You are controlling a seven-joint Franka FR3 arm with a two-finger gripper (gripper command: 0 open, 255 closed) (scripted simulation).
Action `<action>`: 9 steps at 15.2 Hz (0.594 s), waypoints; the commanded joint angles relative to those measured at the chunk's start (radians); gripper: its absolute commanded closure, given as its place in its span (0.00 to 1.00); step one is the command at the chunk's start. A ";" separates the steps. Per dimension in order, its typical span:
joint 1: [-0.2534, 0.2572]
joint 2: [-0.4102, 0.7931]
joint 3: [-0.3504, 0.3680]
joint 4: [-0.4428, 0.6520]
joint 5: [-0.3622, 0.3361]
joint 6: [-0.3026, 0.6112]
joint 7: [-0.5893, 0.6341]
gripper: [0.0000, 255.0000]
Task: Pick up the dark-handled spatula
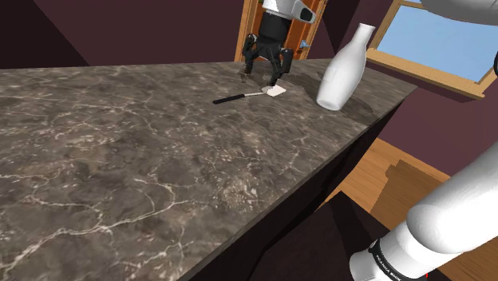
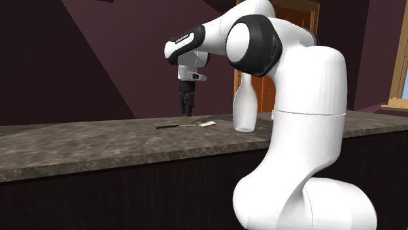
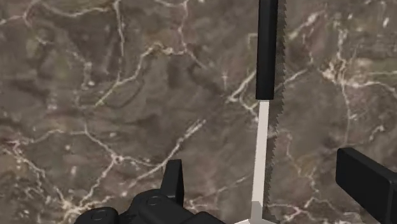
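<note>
The dark veined countertop (image 1: 160,160) lies beneath the fingers. The white arm (image 2: 307,98) reaches over it. A white bottle (image 1: 343,73) stands upright on the counter, near the fingers but outside their span. The black gripper (image 3: 264,172) hovers above the surface, pointing down. Its fingers (image 3: 359,175) stand wide apart and hold nothing. The spatula (image 3: 266,57) lies flat on the counter directly below: its pale shaft runs through the gap between the two fingers, touching neither, and its black handle extends beyond the fingertips.

Step in hand: alignment over the spatula, with the grasp not yet made. The next move calls for a straight descent until the fingertips bracket the shaft or handle, then closure across that narrow section. The tool is thin and flat, so striking the stone is the likely risk.

Writing: a line of small lettering on the arm's dark band (image 1: 391,267) – too small to read
</note>
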 commanded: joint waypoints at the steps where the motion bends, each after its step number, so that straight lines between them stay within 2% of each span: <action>1: 0.004 0.057 0.003 0.034 -0.022 0.013 0.093 0.00; 9: 0.002 0.047 0.000 -0.066 -0.015 0.104 0.084 0.00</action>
